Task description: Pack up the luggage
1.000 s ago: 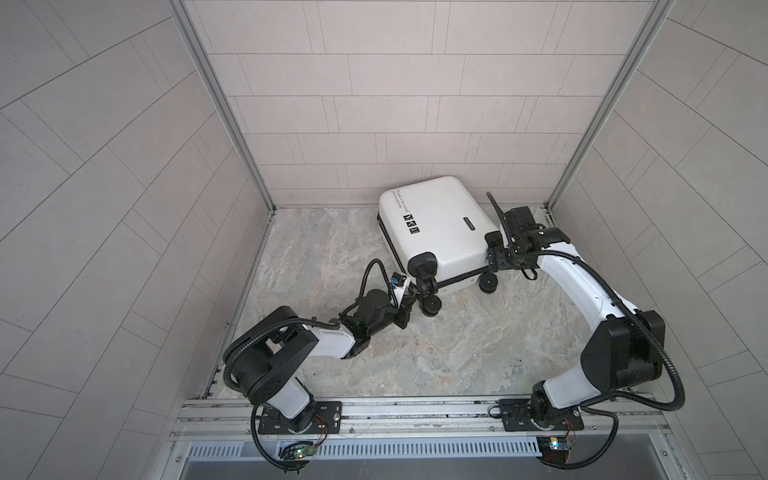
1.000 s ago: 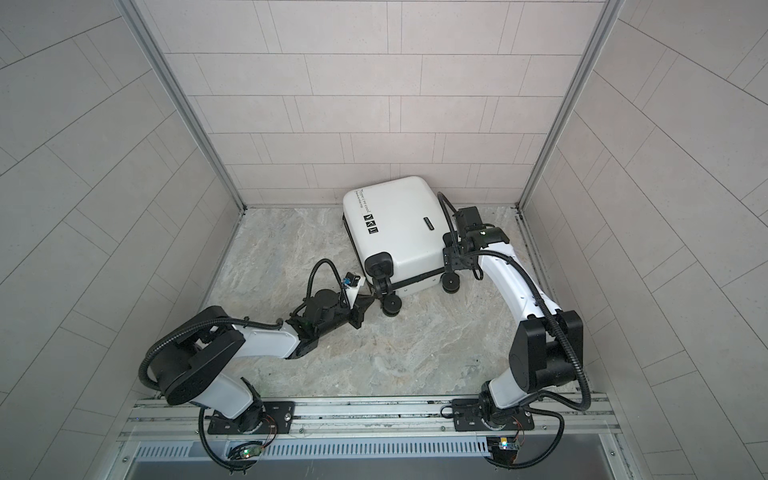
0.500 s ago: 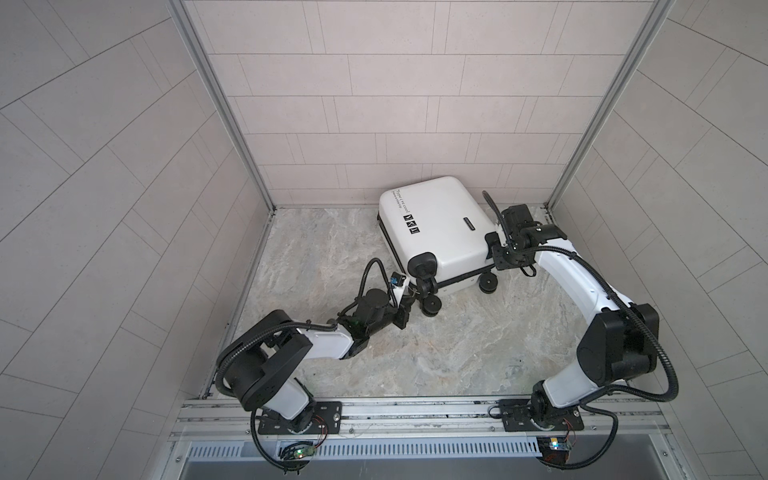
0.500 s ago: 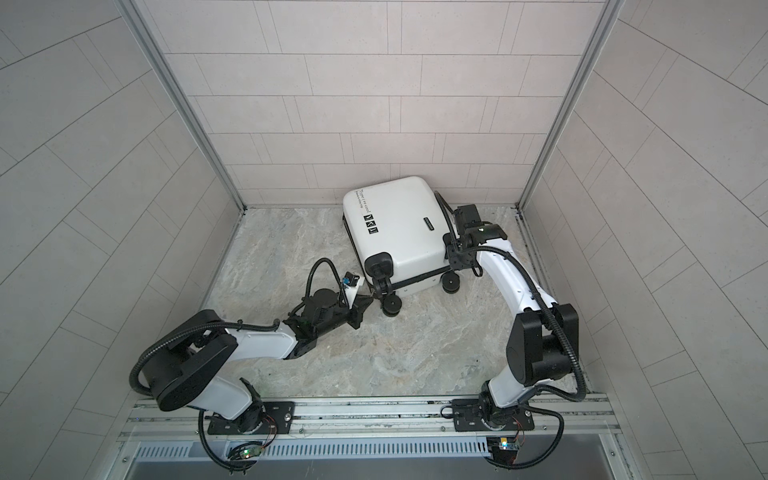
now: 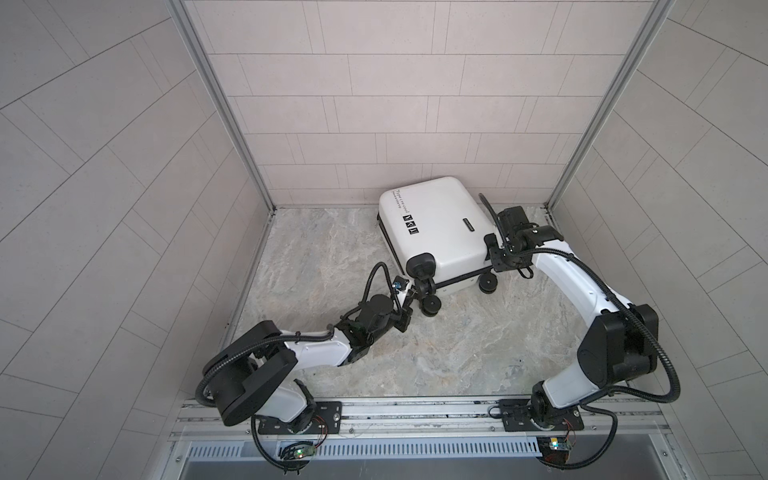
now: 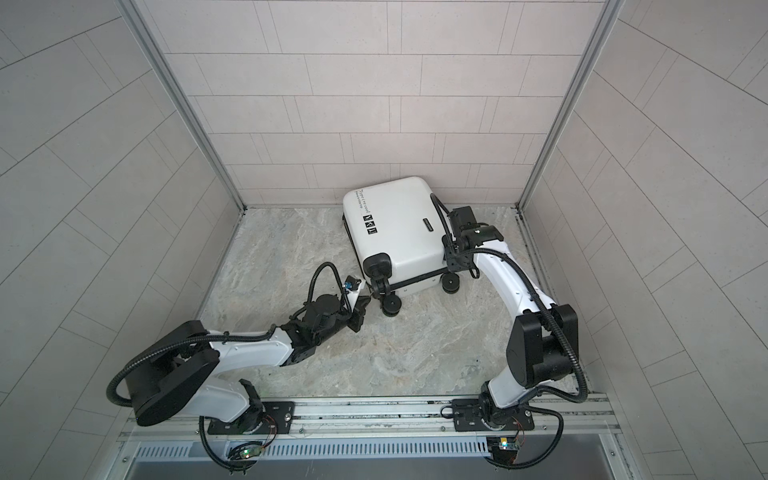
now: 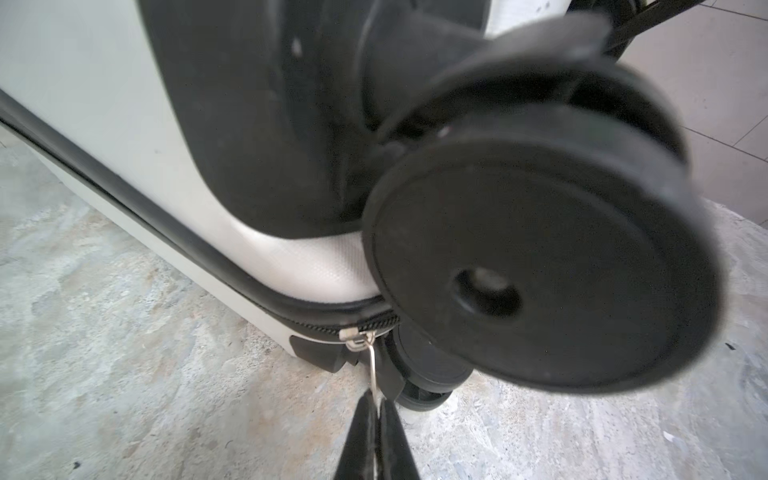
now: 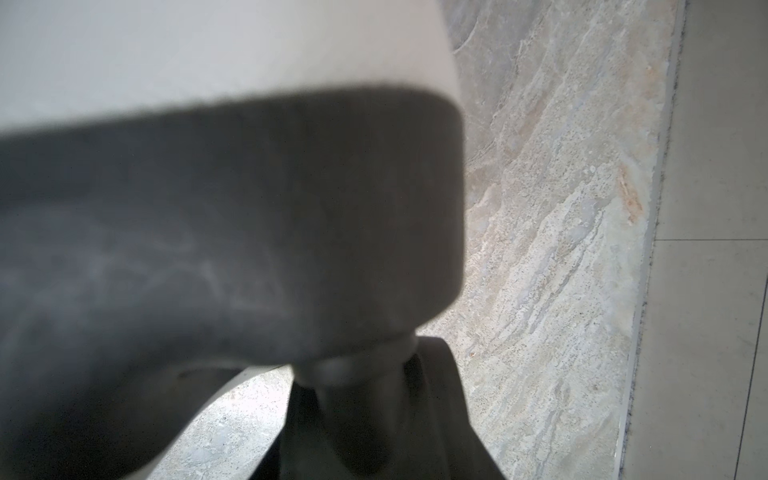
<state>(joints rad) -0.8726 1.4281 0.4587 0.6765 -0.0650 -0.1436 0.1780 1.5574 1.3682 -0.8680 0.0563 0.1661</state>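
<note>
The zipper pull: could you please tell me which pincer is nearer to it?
Left. The left pincer is shut on the zipper pull itself; the right pincer sits at the luggage's other wheeled corner.

Marbled grey floor [image 5: 457, 345] enclosed by pale tiled walls [image 5: 395, 104], metal rail [image 5: 415, 409] in front.

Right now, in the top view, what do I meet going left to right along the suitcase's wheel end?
Left gripper, pinching the zipper pull → luggage → right gripper.
</note>
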